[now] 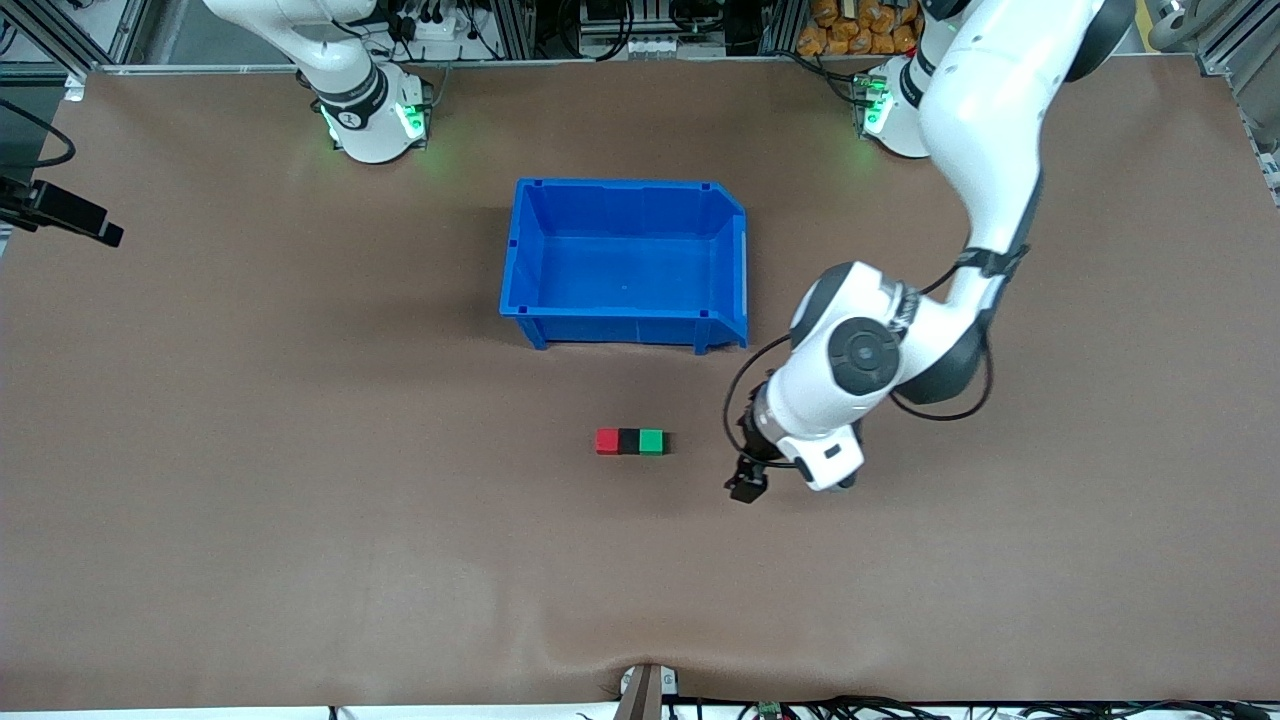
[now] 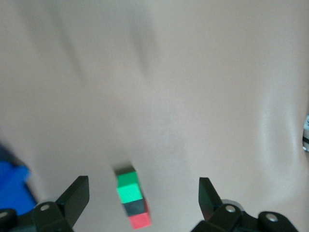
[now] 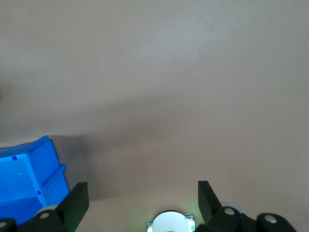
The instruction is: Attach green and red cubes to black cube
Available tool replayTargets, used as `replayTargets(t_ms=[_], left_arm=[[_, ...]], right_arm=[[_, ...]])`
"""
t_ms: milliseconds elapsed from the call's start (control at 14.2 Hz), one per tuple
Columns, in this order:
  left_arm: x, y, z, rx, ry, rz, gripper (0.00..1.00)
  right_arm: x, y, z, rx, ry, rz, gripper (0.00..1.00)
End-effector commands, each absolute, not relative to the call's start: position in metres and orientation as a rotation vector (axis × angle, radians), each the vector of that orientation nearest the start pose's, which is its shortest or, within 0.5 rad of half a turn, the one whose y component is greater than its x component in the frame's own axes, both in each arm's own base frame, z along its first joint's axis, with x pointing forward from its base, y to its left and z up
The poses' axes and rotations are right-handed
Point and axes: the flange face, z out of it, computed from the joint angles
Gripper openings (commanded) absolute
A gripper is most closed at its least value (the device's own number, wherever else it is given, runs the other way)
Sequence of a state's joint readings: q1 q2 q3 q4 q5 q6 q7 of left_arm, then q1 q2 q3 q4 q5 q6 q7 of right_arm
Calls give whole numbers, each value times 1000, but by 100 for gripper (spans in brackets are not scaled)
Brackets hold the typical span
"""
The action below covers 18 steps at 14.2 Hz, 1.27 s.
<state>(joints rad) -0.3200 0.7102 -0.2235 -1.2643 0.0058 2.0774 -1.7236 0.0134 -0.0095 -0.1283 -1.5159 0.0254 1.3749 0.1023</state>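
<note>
Fingers spread wide, holding nothing — that is how we see the left end effector (image 2: 144, 203), which hangs over bare tabletop (image 1: 300, 500) toward the left arm's end of the cube row. In the front view the left end effector (image 1: 748, 487) sits at the tip of an arm reaching down from its base, and it is apart from the cubes, touching none of them.

Just beside it on the tabletop lies a row of three joined cubes. The green cube (image 1: 651, 441) is the one closest to the left end effector, the black cube (image 1: 628, 441) sits in the middle touching both neighbours, and the red cube (image 1: 607, 441) is at the end toward the right arm. The left wrist view shows the same row between the open fingers: green cube (image 2: 129, 189), black cube (image 2: 134, 208), red cube (image 2: 140, 221).

Farther from the front camera than the cubes stands a blue bin (image 1: 528, 262), well apart from them.

The right arm waits — we see the right end effector (image 3: 144, 203) at the left edge of the front view and in its own wrist view, fingers apart and holding nothing, with a corner of the blue bin (image 3: 29, 179) in sight.
</note>
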Motion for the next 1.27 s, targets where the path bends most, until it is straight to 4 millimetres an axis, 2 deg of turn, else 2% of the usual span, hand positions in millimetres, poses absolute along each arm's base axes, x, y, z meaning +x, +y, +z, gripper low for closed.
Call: replayTargets(t_ms=[0,424,636,1059,1201], left_arm=[[662,-320,387,-2775,-1721,104,100],[665,-250,425,-2876,-1378,135,100],[668,-207,448,-2933,-1224,135,100],[649,-139,490,-3024,-909,125,100],[640,-107,503,-3045,-816,120,100]], right_arm=[[528,-56,644,-3078,331,192,100],[528,-55,644,-3074,329,192,100],[528,-54,644,-3073,329,192,100],[528,-54,644,-3073,326,192,100],[529,-54,643,-3073,327,194,100]])
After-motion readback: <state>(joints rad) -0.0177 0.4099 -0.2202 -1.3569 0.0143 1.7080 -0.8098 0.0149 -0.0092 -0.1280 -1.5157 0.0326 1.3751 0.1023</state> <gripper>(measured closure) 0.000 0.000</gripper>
